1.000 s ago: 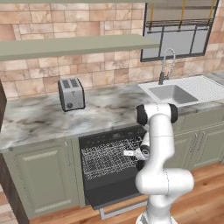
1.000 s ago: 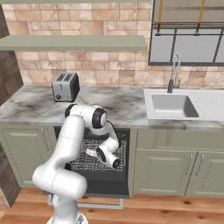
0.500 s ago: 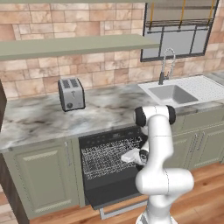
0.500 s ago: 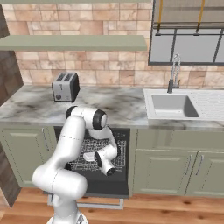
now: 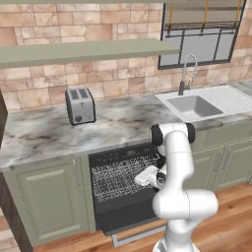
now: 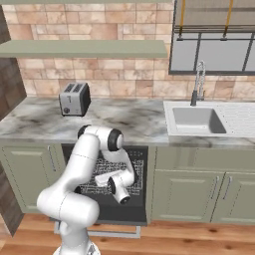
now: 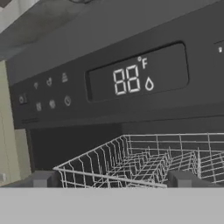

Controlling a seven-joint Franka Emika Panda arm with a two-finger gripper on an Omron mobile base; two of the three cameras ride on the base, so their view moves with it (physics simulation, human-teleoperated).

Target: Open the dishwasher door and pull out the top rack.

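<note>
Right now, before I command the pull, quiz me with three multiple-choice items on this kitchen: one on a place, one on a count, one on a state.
1. Where does the toaster stand?
A. on the counter left of the sink
B. in the sink
C. on the wall shelf

2. How many slots does the toaster have on top?
A. one
B. two
C. four

3. How is the dishwasher door?
A. shut
B. dropped open
C. taken off

Answers:
1 A: it sits on the marble counter, well left of the sink.
2 B: two dark slots show on top.
3 B: its silver handle lies near the floor, the top rack showing in the opening, the open gripper at its front edge.
</note>
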